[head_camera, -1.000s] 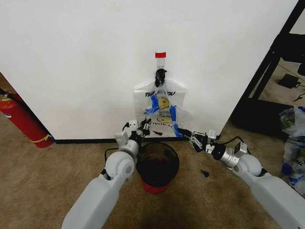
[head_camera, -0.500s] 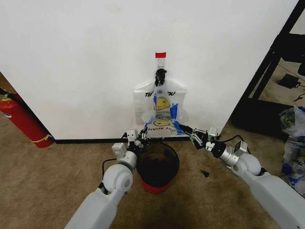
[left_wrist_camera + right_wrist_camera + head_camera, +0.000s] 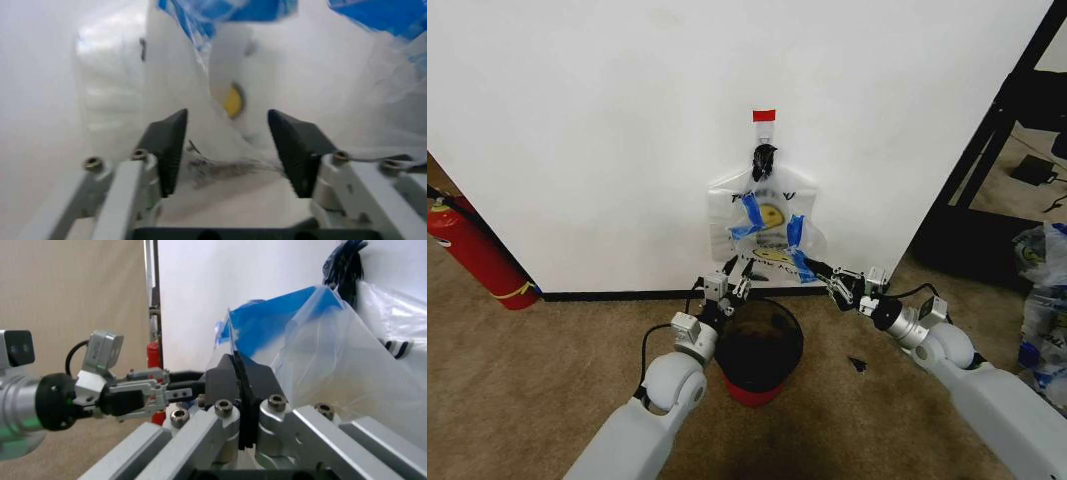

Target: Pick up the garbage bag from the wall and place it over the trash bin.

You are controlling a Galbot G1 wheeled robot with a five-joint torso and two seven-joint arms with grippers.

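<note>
The garbage bag (image 3: 767, 215) hangs on the wall (image 3: 607, 130) directly above the trash bin (image 3: 757, 345). The right tool (image 3: 819, 274) is pinched on its lower edge; the left tool (image 3: 735, 283) gapes around film there. Thin and limp, it likely handles best by that blue-marked hem.

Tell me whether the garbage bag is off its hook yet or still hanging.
Still hanging. The garbage bag hangs from the hook on the wall, above the trash bin.

Open left claw (image 3: 227, 150) against garbage bag (image 3: 333, 75)
</note>
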